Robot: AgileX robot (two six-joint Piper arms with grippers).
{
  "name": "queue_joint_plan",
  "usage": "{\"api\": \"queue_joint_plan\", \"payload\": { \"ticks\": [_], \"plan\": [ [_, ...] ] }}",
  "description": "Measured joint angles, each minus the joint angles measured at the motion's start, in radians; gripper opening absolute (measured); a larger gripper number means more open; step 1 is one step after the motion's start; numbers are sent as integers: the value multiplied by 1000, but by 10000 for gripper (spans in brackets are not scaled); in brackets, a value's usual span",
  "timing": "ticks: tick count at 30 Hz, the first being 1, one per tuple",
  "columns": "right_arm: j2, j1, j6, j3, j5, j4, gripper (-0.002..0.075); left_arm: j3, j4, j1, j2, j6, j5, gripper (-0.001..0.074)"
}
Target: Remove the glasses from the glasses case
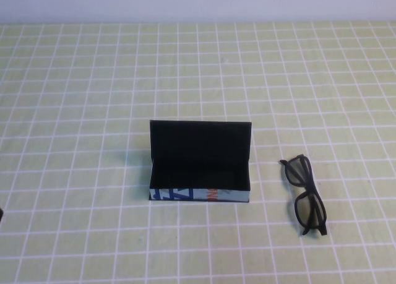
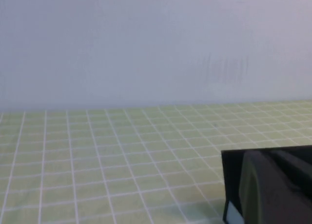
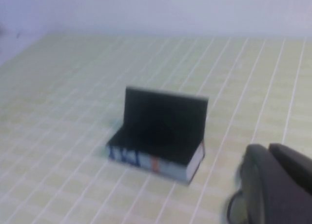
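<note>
Glasses (image 1: 305, 195) lie beside open glasses case (image 1: 199, 164).

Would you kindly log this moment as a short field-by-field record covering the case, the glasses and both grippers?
glasses case: near the middle of the table, lid standing open, nothing visible inside
glasses: folded, lying on the tablecloth to the robot's right of the case, apart from it
left gripper: only a dark part shows in the left wrist view; holds nothing visible
right gripper: dark part shows in the right wrist view, away from the case
task status: glasses already out of the case
</note>
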Motion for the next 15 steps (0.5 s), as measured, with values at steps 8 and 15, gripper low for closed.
{"api": "queue_joint_plan", "payload": {
  "ticks": [8,15],
  "plan": [
    [26,0,-51,275,-605,22,-16,169,-75,0,-39,-4,-155,-4],
    [75,0,-54,422,-882,37,-16,169,-93,0,-39,6,-179,-4]
  ]
}}
